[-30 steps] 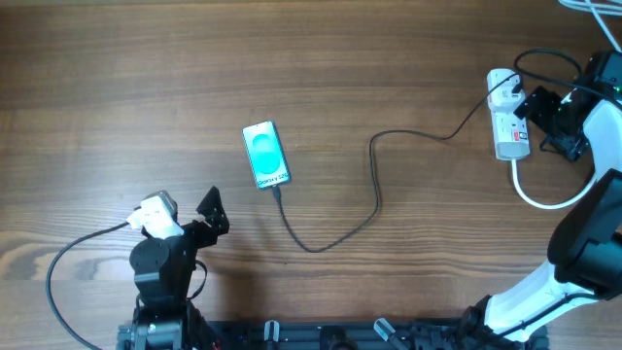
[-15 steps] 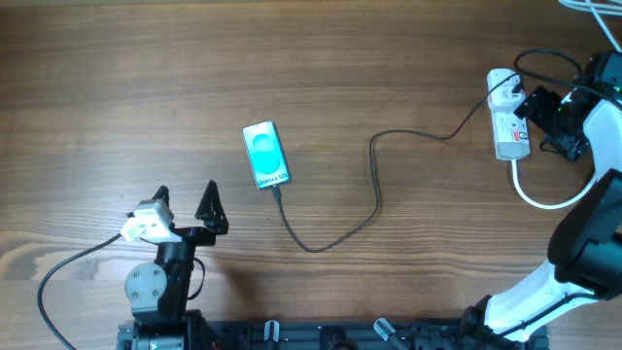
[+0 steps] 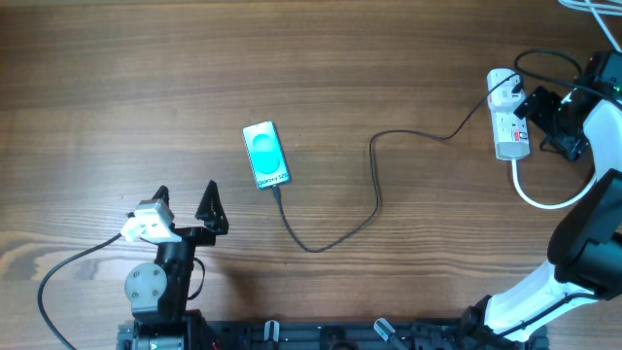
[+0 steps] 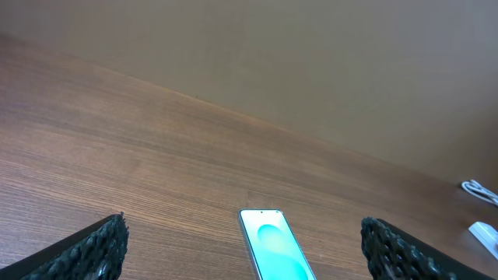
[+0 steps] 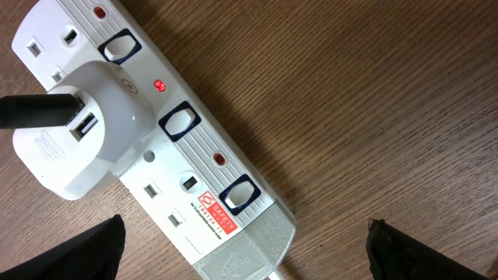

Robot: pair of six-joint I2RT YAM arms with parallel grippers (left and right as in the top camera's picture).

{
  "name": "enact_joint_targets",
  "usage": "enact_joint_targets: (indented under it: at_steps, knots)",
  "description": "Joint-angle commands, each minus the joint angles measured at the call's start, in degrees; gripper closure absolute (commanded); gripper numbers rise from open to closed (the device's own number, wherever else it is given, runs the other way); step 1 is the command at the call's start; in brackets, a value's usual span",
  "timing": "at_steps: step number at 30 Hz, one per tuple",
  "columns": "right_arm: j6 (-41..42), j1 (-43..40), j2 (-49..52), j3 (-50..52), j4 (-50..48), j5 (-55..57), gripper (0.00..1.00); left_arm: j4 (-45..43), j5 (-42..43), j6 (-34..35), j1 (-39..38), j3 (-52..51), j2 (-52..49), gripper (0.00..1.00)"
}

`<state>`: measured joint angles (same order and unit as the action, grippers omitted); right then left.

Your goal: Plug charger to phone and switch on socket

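The phone (image 3: 265, 154) lies face up left of the table's middle, teal screen lit; it also shows in the left wrist view (image 4: 271, 247). The thin black charger cable (image 3: 375, 185) runs from the phone's near end in a loop to the white socket strip (image 3: 507, 124) at the far right. In the right wrist view a white adapter (image 5: 70, 144) sits in the strip (image 5: 233, 241), with a small red light (image 5: 159, 85) lit beside it. My left gripper (image 3: 186, 194) (image 4: 241, 229) is open and empty, short of the phone. My right gripper (image 3: 544, 122) (image 5: 245, 233) is open, right over the strip.
The strip's thick white cord (image 3: 530, 194) curves off its near end toward the right arm. More white cable (image 3: 588, 10) lies at the far right corner. The left arm's own black cable (image 3: 68, 255) loops on the table at the near left.
The left arm raised its gripper and turned its wrist a second ago, so both open fingers show; it has been still for half a second. Right arm, phone and cable have not moved.
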<state>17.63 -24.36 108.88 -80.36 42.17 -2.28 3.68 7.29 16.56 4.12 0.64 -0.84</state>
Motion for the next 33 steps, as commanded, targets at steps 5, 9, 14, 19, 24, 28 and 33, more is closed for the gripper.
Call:
enact_joint_targets:
  at_steps: [5,9,14,19,24,28,33]
  knots:
    - [-1.0,0.0,-0.6,-1.0,-0.1,1.0,0.0,0.2,-0.8,-1.4,-0.3,-0.3,0.7,0.0]
    - [-0.9,0.0,-0.6,-1.0,-0.1,1.0,0.0,0.2,-0.8,-1.4,-0.3,-0.3,0.7,0.0]
    - [-1.0,0.0,-0.6,-1.0,-0.1,1.0,0.0,0.2,-0.8,-1.4,-0.3,-0.3,0.7,0.0]
    - [-1.0,0.0,-0.6,-1.0,-0.1,1.0,0.0,0.2,-0.8,-1.4,-0.3,-0.3,0.7,0.0]
    - [-1.0,0.0,-0.6,-1.0,-0.1,1.0,0.0,0.2,-0.8,-1.4,-0.3,-0.3,0.7,0.0]
    - [-1.0,0.0,-0.6,-0.8,-0.1,1.0,0.0,0.2,-0.8,-1.4,-0.3,-0.3,0.7,0.0]
    - [-1.0,0.6,-4.3,-0.8,-0.1,1.0,0.0,0.2,-0.8,-1.4,-0.3,-0.3,0.7,0.0]
